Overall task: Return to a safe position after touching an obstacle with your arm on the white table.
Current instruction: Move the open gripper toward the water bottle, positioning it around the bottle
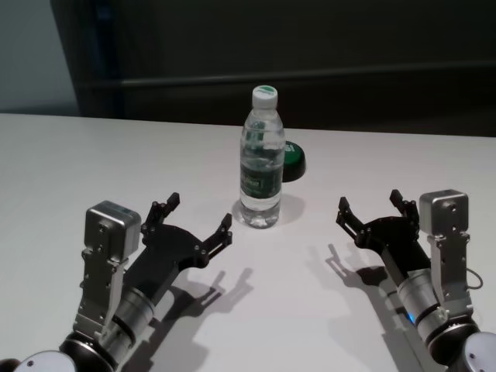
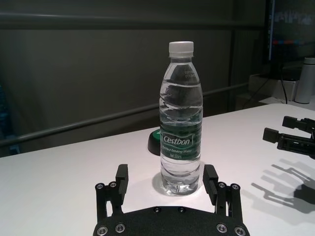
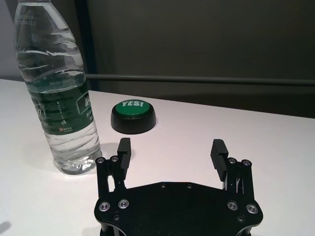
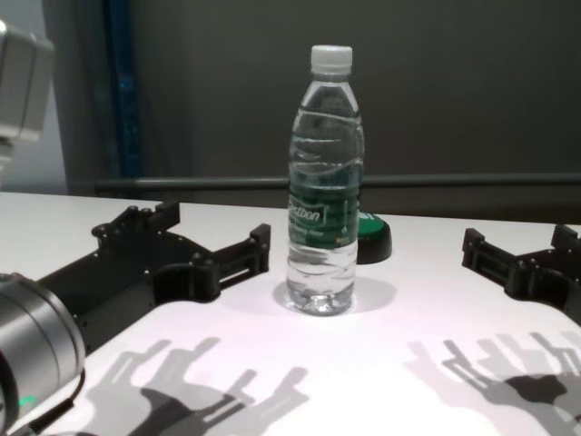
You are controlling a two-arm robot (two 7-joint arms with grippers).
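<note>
1. The bottle (image 1: 262, 159) stands upright mid-tabletop (image 1: 62, 163), a green button (image 1: 292, 161) just behind it.
2. The left end effector (image 1: 201, 219), fingers spread, hovers near the bottle's left, not touching.
3. The right end effector (image 1: 370, 208), also spread, sits well apart on the right.

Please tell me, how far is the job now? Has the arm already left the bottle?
Looks done: both tools are apart from the bottle, which stands upright on the white table. In hand: the left tool hovers open just short of it, the right tool open farther off. Left: drawing the left arm fully back.
</note>
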